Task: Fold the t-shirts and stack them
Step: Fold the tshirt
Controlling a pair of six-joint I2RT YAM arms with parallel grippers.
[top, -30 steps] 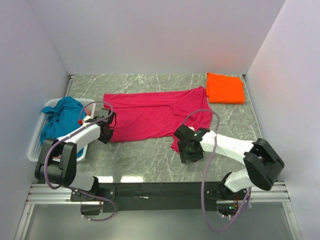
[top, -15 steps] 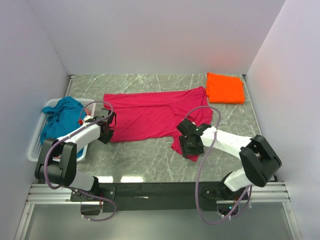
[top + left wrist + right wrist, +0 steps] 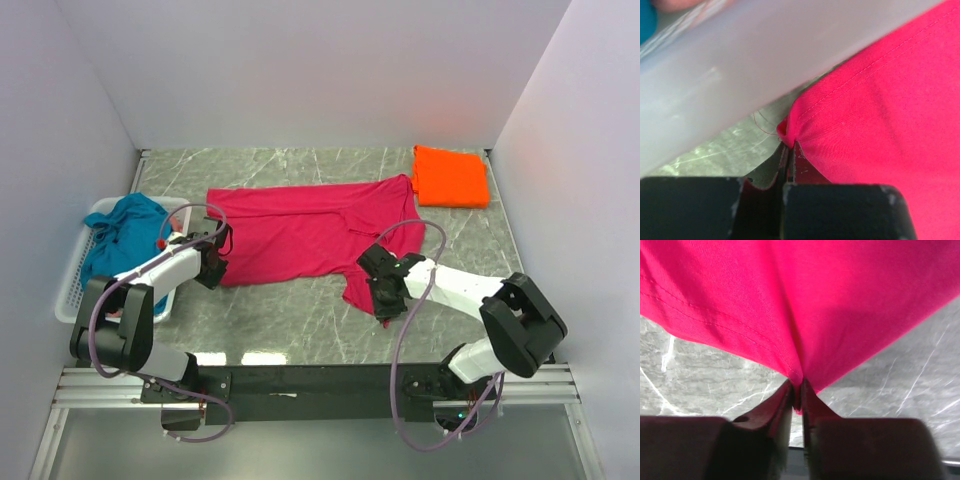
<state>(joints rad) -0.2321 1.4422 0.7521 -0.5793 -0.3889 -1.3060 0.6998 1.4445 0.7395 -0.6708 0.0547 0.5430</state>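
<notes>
1. Since a second ago the right gripper has dropped a little and closed on the near right corner of the pink shirt; the left gripper has not shifted.
2. Both are clamped on the pink shirt. The right pinches a bunched bit of hem, and the left pinches a corner just beside the basket.
3. The pink shirt lies spread sideways across the middle of the table, with its near edge held at both ends.
4. To fold it well, I judge both should lift together, keep the hem taut between them and lay it evenly onto the far edge; the left must clear the basket wall.
5. The teal shirt sits crumpled in the basket at the left.
6. The orange shirt lies folded at the far right corner, likely the stacking spot
</notes>
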